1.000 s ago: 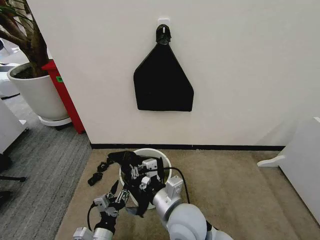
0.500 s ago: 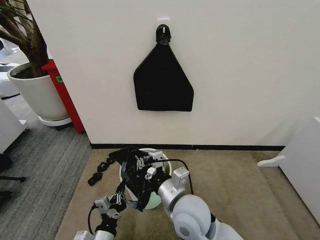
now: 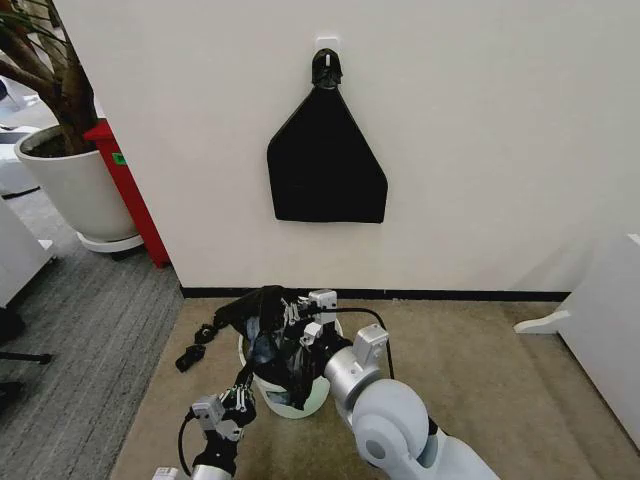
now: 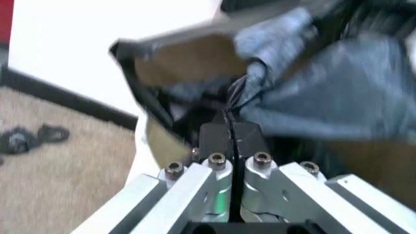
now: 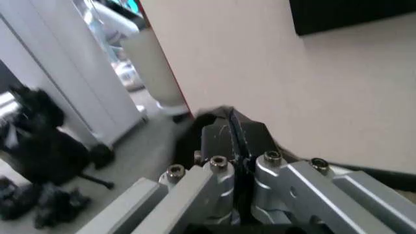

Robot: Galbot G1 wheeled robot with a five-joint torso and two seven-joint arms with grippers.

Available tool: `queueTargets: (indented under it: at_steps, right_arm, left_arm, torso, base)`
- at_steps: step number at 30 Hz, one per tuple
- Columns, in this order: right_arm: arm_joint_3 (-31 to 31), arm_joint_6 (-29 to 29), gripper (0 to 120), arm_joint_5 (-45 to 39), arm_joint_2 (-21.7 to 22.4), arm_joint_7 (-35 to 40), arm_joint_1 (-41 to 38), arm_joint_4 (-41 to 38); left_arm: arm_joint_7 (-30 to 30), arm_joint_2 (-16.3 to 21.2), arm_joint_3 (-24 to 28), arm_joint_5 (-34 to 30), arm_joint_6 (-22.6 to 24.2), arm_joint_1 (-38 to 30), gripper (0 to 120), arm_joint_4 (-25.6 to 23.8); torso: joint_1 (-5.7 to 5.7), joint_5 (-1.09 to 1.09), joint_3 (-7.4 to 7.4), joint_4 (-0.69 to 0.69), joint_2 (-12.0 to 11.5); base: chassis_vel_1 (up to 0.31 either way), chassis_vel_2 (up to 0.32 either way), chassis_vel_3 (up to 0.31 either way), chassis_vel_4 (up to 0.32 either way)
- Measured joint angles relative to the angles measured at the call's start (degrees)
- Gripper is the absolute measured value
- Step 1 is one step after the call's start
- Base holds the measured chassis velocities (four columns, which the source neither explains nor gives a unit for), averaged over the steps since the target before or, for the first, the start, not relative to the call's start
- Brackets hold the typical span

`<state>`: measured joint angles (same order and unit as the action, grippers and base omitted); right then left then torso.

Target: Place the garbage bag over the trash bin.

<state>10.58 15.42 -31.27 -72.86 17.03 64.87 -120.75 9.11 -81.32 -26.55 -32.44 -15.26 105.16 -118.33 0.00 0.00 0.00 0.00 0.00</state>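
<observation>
At lower centre of the head view, the garbage bag [image 3: 268, 335] was draped over the trash bin [image 3: 297, 396], pinched by both the left claw [image 4: 229, 118] and the right claw [image 3: 297, 318].

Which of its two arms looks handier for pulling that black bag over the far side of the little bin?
Probably the right gripper: it pinches the garbage bag up by the trash bin's far rim. The left gripper grips the near edge.

My left gripper [image 4: 229, 127] has its fingers pressed together on a fold of the garbage bag [image 4: 325, 92], which stretches above the trash bin [image 4: 144, 146].
</observation>
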Motion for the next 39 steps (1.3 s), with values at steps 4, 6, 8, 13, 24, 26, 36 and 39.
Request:
queueTargets:
  at_steps: [4,6,8,13,24,26,36,39]
  right_arm:
    - [0.95,-0.76,0,2.35,0.33,-0.79,0.82,1.75]
    - [1.59,-0.94,0,3.99,0.35,-1.18,1.30,2.80]
    - [2.09,-1.27,0,6.37,0.55,-2.02,1.65,3.74]
    - [2.76,-1.58,0,10.97,1.19,-3.18,2.69,4.87]
    - [-0.40,-7.10,33,28.94,1.22,-6.86,4.52,5.55]
    - [-1.70,-8.16,41,30.59,1.26,-7.64,4.78,4.05]
    - [-3.10,-4.93,79,7.87,2.72,-10.71,5.89,-3.85]
    - [-3.03,-5.28,88,6.75,3.16,-12.79,5.75,-3.29]
  left_arm:
    - [0.78,0.30,-0.33,-0.47,-0.56,0.05,0,-1.46]
    - [1.33,0.65,-0.68,-0.78,-0.90,0.17,0,-2.80]
    - [1.62,0.98,-0.91,-1.29,-1.07,0.26,0,-4.26]
    - [1.65,1.61,-1.82,-2.89,-1.09,-0.22,0,-6.93]
    - [1.15,3.03,-3.45,-5.40,0.36,-2.04,0,-7.59]
    - [1.05,3.09,-3.54,-5.51,0.48,-2.21,0,-7.15]
    - [0.28,2.78,-3.07,-5.55,0.88,-2.70,0,-5.60]
    - [0.26,2.75,-3.05,-5.46,1.06,-2.74,0,-5.60]
  torso:
    - [0.00,0.00,0.00,-0.01,0.00]
    - [0.00,0.00,0.00,0.00,0.00]
    - [0.00,0.00,0.00,0.00,0.00]
    - [0.00,-0.01,0.00,0.00,0.00]
    - [0.00,0.00,0.00,0.00,0.00]
    - [0.00,0.00,0.00,0.00,0.00]
    - [0.00,0.00,0.00,0.00,0.00]
    - [0.00,0.00,0.00,0.00,0.00]
  base:
    - [0.000,0.000,0.000,0.000]
    - [0.000,0.000,0.000,0.000]
    - [0.000,0.000,0.000,0.000]
    - [0.000,0.000,0.000,0.000]
    - [0.000,0.000,0.000,0.000]
    - [0.000,0.000,0.000,0.000]
    - [0.000,0.000,0.000,0.000]
    - [0.000,0.000,0.000,0.000]
